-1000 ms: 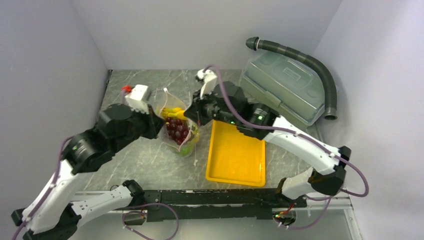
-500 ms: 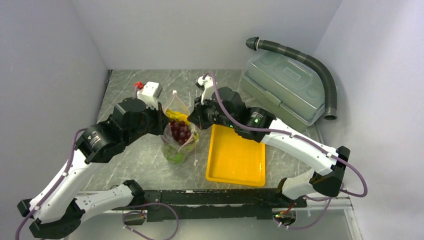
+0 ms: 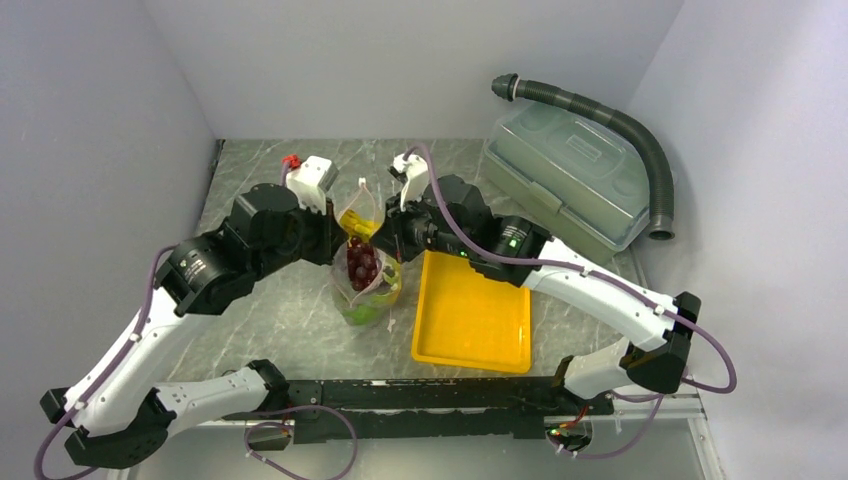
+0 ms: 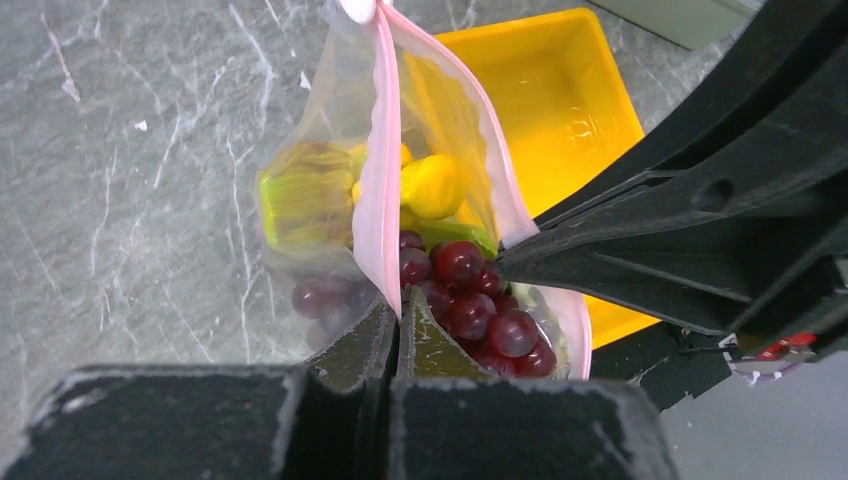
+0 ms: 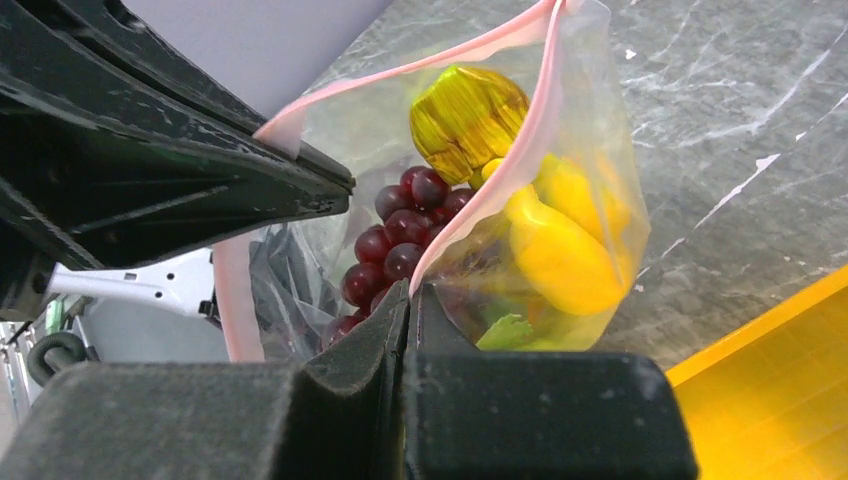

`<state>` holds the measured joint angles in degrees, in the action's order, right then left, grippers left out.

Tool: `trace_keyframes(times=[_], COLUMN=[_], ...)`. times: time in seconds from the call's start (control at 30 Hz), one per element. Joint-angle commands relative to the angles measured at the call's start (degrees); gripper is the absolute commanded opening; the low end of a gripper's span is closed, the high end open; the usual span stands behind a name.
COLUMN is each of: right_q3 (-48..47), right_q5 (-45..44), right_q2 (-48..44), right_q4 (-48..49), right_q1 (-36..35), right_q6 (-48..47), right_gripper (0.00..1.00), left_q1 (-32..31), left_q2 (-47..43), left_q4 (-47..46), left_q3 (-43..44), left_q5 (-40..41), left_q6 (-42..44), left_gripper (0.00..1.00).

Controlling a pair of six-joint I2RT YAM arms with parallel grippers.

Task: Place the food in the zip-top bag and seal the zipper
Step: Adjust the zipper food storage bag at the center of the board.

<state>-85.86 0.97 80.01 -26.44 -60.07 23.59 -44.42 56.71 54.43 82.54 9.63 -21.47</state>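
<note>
Now, with the left fingers (image 4: 365, 340) and right fingers (image 5: 375, 335) each pinching one lip of the zipper (image 4: 378, 180), it seems best to join both lips evenly, then press along.

Grey marble-look surface (image 3: 290, 325) with white veining is seen across the whole cell. It is enclosed by three plain pale walls with a faint lavender cast: back wall (image 3: 400, 70), left wall (image 3: 90, 150), right wall (image 3: 760, 150). Light is even and diffuse; only soft shadows are cast. A translucent grey-green lidded box (image 3: 570, 175) is set at an angle in the far right corner. A dark corrugated hose (image 3: 610, 117) is arched behind it, one end hanging down at the right wall. A yellow tray (image 3: 470, 320) is laid flat right of centre. A black rail (image 3: 420, 395) is run along the near edge.
</note>
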Motion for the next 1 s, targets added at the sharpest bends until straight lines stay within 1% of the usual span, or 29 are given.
trace_keyframes(times=[0.0, 0.17, 0.3, 0.43, 0.5, 0.6, 0.67, 0.8, 0.97], right_q3=[-0.07, 2.2, 5.43, 8.52, 9.38, 9.73, 9.67, 9.28, 9.28], right_q5=[1.01, 1.35, 2.27, 3.23, 3.31, 3.06, 2.54, 2.51, 6.4], right_q2=[-2.97, -4.72, -6.59, -9.03, -10.32, -12.16, -13.37, -16.09, -19.62], right_q4=[6.39, 6.38, 7.27, 7.29, 6.92, 5.26, 3.85, 0.45, -3.08], right_q1=[-0.39, -0.39, -0.39, -0.39, -0.39, -0.39, -0.31, -0.3, -0.31], right_q6=[-0.6, -3.89, -5.27, -7.06, -8.12, -10.47, -12.49, -18.09, -26.58], right_gripper=[0.0, 0.01, 0.11, 0.22, 0.29, 0.43, 0.48, 0.52, 0.6], left_q1=[-0.09, -0.13, -0.06, -0.1, -0.1, -0.1, -0.06, -0.13, -0.13], left_q2=[-0.58, -0.9, -0.91, -1.07, -1.08, -1.06, -1.14, -1.5, -1.54], left_q4=[-4.09, -2.17, 0.05, 1.82, 2.56, 3.74, 4.5, 5.88, 7.74], left_q3=[5.01, 5.76, 6.53, 6.99, 7.1, 7.23, 7.41, 7.89, 8.7], left_q5=[-5.2, -8.55, -9.1, -11.37, -12.15, -13.48, -14.73, -18.29, -23.47], left_q6=[3.51, 6.6, 9.57, 11.87, 12.7, 14.29, 15.6, 18.01, 20.64], left_gripper=[0.0, 0.0, 0.0, 0.0, 0.0, 0.0, 0.0, 0.0, 0.0])
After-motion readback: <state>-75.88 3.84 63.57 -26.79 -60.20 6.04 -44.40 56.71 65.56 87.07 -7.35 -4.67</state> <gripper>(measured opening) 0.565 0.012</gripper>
